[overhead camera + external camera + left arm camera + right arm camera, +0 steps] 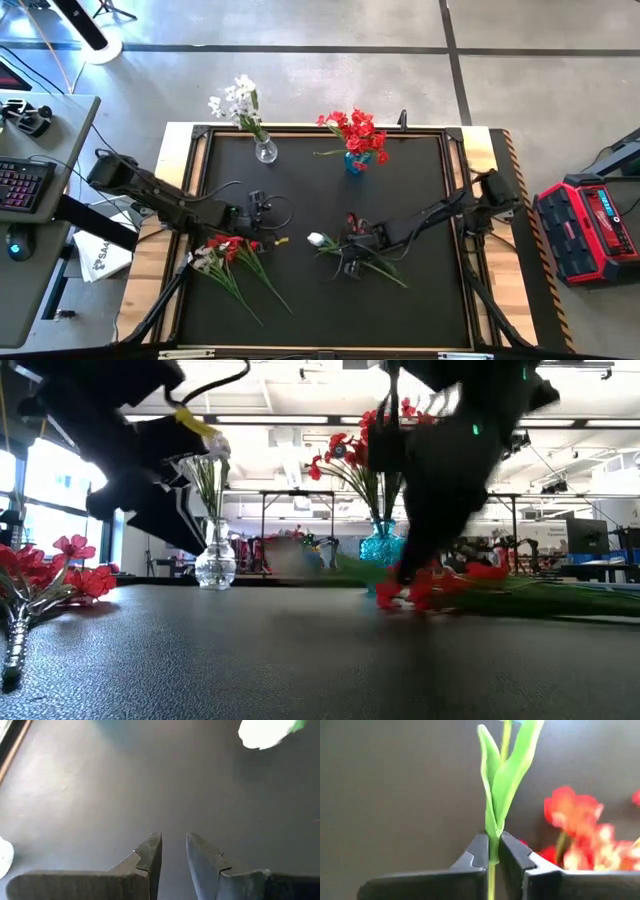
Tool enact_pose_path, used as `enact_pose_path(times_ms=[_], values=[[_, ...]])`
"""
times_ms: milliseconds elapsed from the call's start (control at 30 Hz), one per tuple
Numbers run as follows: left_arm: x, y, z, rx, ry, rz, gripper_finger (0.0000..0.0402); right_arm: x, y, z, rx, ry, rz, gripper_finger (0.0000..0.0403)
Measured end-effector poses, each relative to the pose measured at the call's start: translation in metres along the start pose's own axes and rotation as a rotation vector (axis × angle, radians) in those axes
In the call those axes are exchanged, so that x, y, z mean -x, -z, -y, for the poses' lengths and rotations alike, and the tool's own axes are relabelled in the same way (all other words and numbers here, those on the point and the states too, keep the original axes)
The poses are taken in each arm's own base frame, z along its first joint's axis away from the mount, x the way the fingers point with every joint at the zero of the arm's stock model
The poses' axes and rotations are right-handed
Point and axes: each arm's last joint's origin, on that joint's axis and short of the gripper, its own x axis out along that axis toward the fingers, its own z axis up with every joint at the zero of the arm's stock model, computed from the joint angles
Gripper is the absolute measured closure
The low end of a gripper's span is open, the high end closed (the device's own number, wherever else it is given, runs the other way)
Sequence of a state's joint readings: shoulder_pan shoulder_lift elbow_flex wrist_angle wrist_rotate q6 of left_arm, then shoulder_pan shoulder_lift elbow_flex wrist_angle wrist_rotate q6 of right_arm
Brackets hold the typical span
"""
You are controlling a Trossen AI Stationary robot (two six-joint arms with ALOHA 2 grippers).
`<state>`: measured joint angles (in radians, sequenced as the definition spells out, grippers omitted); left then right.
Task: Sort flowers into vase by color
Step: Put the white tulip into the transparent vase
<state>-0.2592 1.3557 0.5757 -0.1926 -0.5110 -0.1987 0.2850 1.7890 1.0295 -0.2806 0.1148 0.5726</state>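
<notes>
A clear vase [265,150] with white flowers and a blue vase [356,162] with red flowers stand at the far edge of the black mat. A loose bunch of red and white flowers [226,255] lies near the left edge. A white-bloomed flower [318,240] with a long green stem lies mid-table. My right gripper [350,250] is down over that stem and shut on a green stem [506,775]. Red blooms [575,815] lie beside it. My left gripper [173,837] hovers over bare mat left of centre [260,210], narrowly open and empty. My right gripper pinches a thin green stem [493,834] between its two fingertips, just below where the long leaves branch off. The fingers slant down from the table's right side. The stem runs on past the fingertips, away from the gripper, its bloom out of the wrist view.
The two vases stand well apart at the far edge. A wooden frame [470,135] borders the mat. The near half of the mat is bare between the loose bunch and the stems [385,270] under my right gripper.
</notes>
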Motion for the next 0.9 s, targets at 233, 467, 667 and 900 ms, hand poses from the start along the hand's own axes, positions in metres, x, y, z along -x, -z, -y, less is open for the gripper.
enact_pose_path(times_ms=[233, 467, 667, 900], values=[[0.002, 0.020, 0.006, 0.081, 0.203, 0.272, 0.0326, 0.058, -0.034, -0.025, 0.222, -0.095, 0.452, 0.0399], [0.013, 0.015, 0.006, -0.013, 0.308, 0.664, 0.0326, 0.085, -0.073, -0.035, 0.477, -0.217, 0.937, 0.0401], [0.026, -0.009, -0.004, -0.076, 0.289, 0.930, 0.0326, 0.099, -0.091, -0.027, 0.505, -0.152, 1.195, 0.0402], [0.038, -0.038, -0.013, -0.068, 0.347, 1.101, 0.0305, 0.099, -0.093, -0.025, 0.502, -0.144, 1.217, 0.0402]])
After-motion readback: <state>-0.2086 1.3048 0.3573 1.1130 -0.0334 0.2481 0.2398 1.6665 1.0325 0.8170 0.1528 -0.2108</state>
